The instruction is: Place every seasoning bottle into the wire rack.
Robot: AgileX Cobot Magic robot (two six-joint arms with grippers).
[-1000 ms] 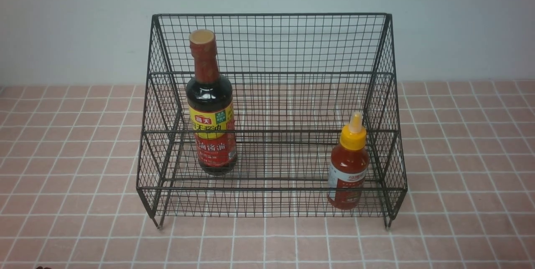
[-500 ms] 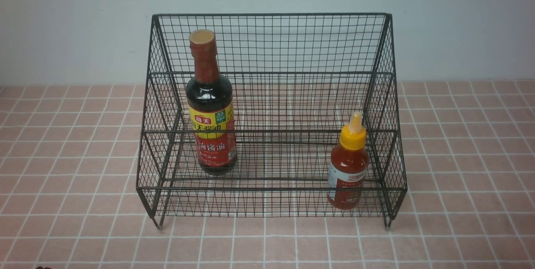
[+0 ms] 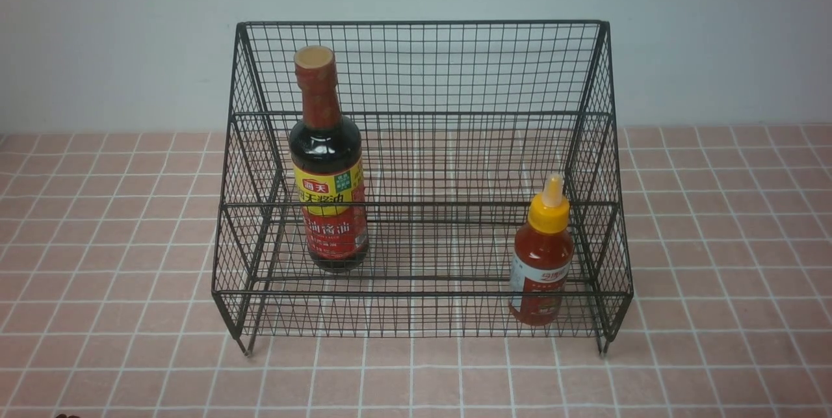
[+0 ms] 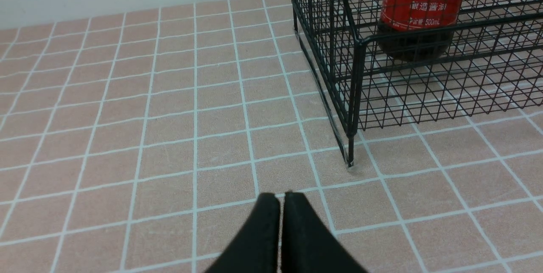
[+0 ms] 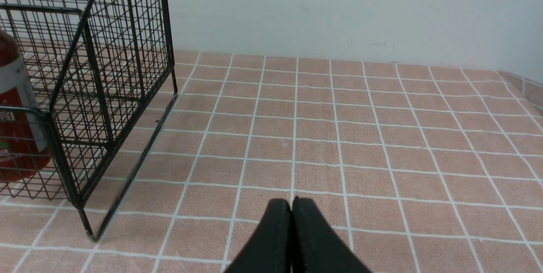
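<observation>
Looking at the front view: rack (image 3: 422, 67) sits on the pink tiled table (image 3: 104, 223) against the wall (image 3: 117, 34). Soy bottle (image 3: 328, 164) stands upright in the rack's left part, on the lower tier as far as I can tell. Red bottle (image 3: 543, 255) stands upright at the right end of the front lower tier, just beside the right side wall. Neither arm shows here.

Left wrist: left gripper (image 4: 281, 205) has its jaws pressed together, holding nothing, over bare tiles near the rack's (image 4: 356, 94) front left leg. Soy bottle's (image 4: 424, 5) base is behind the mesh.

Right wrist: right gripper (image 5: 292, 211) likewise clamped together and empty, over tiles off the rack's (image 5: 106, 73) right side. Red bottle (image 5: 17, 107) shows through the mesh.
</observation>
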